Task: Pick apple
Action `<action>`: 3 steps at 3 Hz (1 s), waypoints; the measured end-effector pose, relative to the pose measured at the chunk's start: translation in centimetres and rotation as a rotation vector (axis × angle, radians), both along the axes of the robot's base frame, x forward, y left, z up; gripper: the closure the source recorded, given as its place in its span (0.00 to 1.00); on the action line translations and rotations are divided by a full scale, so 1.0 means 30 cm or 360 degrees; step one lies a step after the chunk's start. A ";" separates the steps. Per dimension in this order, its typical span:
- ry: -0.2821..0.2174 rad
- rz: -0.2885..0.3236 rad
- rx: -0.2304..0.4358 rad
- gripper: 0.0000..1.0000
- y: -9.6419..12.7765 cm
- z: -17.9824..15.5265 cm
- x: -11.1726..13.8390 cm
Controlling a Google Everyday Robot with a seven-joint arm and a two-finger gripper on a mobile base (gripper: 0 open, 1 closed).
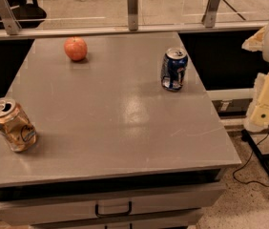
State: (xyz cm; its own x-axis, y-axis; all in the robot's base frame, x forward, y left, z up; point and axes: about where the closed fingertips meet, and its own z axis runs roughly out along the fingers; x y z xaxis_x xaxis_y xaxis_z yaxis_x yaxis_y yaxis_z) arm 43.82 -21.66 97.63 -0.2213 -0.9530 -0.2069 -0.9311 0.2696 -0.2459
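The apple is small, round and reddish-orange with paler patches. It sits on the grey table top at the far left, near the back edge. My gripper shows as pale cream parts at the right edge of the view, beyond the table's right side and well off the table. It is far from the apple and holds nothing that I can see.
A blue can stands upright at the far right of the table. A gold can stands tilted near the front left edge. A glass railing runs behind the table. Drawers are below the front. A black stand and cable are on the floor at right.
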 end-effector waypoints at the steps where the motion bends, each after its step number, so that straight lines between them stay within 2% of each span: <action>1: -0.0006 0.0003 0.0003 0.00 0.001 0.003 0.003; 2: -0.0075 0.0168 0.0046 0.00 0.152 0.018 0.088; 3: -0.0236 0.0405 0.0151 0.00 0.448 0.069 0.195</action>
